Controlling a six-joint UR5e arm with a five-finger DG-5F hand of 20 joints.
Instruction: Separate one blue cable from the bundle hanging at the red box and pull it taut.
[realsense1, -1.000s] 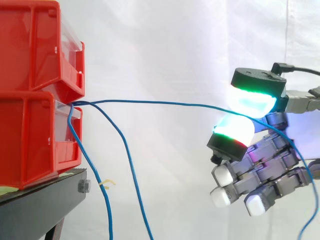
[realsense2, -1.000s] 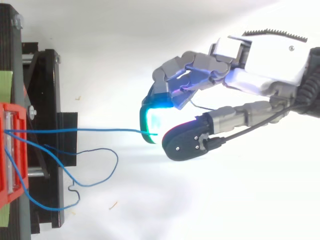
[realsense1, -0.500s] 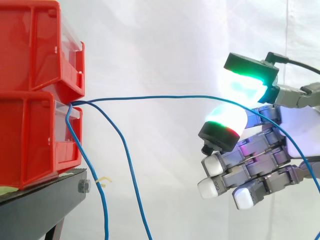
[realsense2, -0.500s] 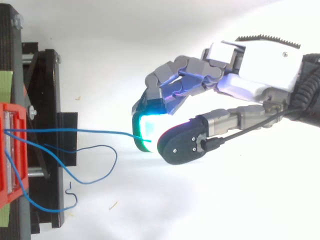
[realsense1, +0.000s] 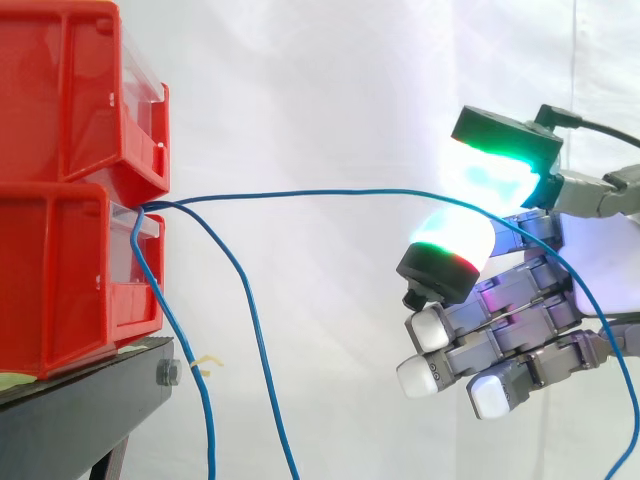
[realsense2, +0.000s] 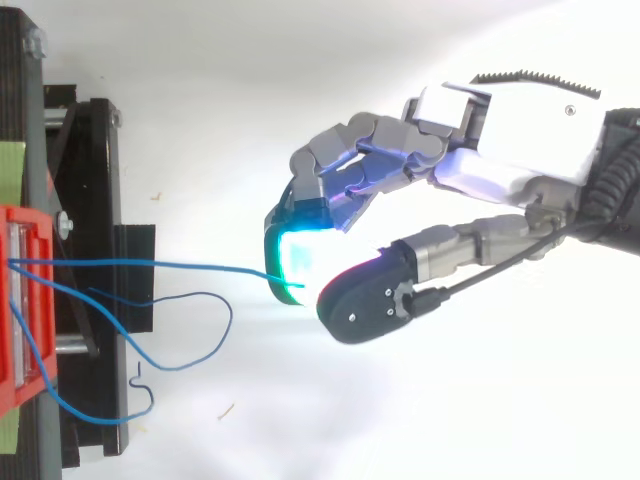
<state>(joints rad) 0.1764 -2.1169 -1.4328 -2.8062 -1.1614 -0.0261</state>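
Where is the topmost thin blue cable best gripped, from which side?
Take the topmost thin blue cable on its level span between the red plastic bins and the robot hand, coming from the right: there it runs clear of the drooping strands.

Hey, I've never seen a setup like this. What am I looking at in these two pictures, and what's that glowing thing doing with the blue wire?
It is a robot hand on an arm; the glowing pads are its fingertips. One picture is taken from the side, the other from above, both of the same scene. Two red bins are stacked on a black stand, and blue cables hang from them. The hand pinches one cable between two pads; it arcs loosely, not yet taut. The other cables droop down.
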